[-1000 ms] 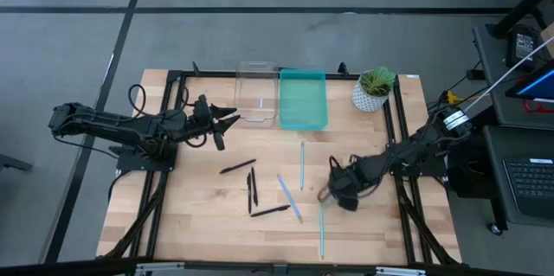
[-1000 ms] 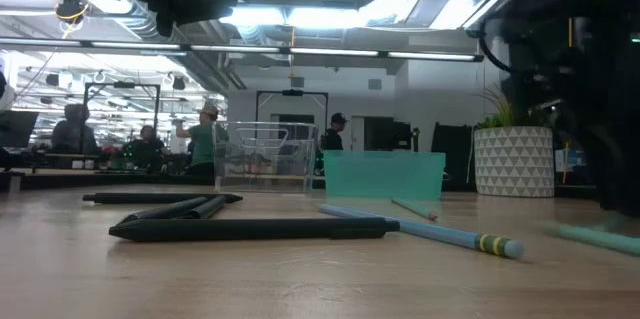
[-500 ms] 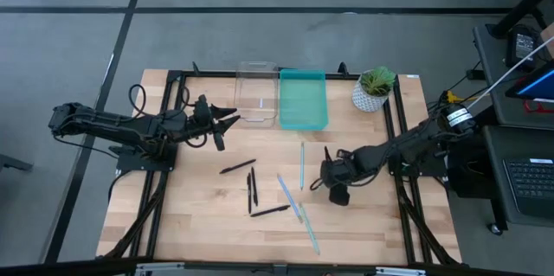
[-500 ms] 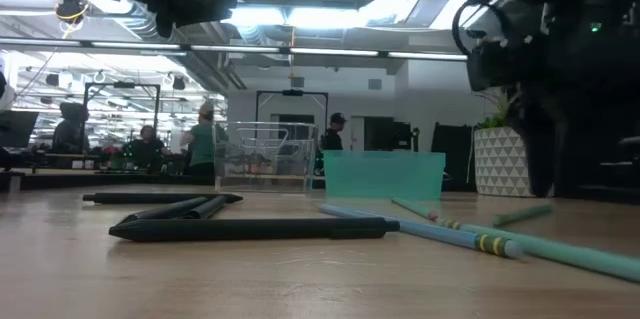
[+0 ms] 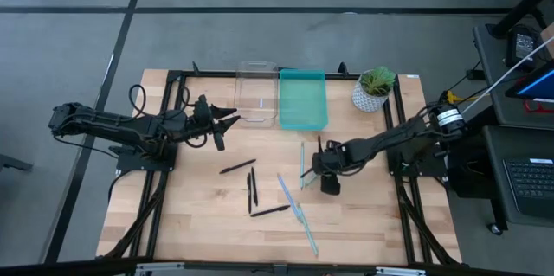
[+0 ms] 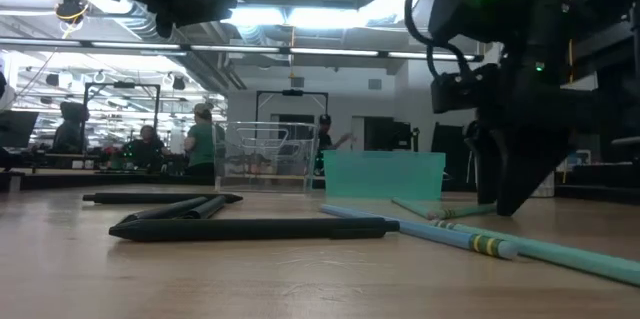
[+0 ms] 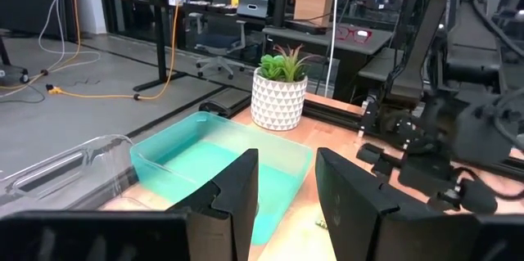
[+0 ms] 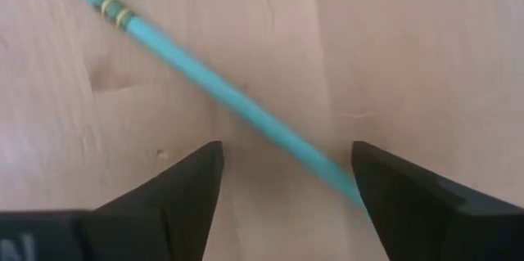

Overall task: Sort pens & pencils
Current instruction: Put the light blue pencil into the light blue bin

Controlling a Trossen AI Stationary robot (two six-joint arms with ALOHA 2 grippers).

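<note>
We kept the right claw (image 8: 286,204) wide open and empty over a teal pencil (image 8: 221,93) mid-frame to straddle it; left claw (image 7: 286,187) waited open, empty.

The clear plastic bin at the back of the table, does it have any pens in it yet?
No. In the high view the clear bin holds no pens; four black pens lie on the wooden table.

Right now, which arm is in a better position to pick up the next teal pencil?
The right: its open gripper hangs directly over a teal pencil, fingers either side. The left gripper waits by the clear bin, away from the pencils.
</note>
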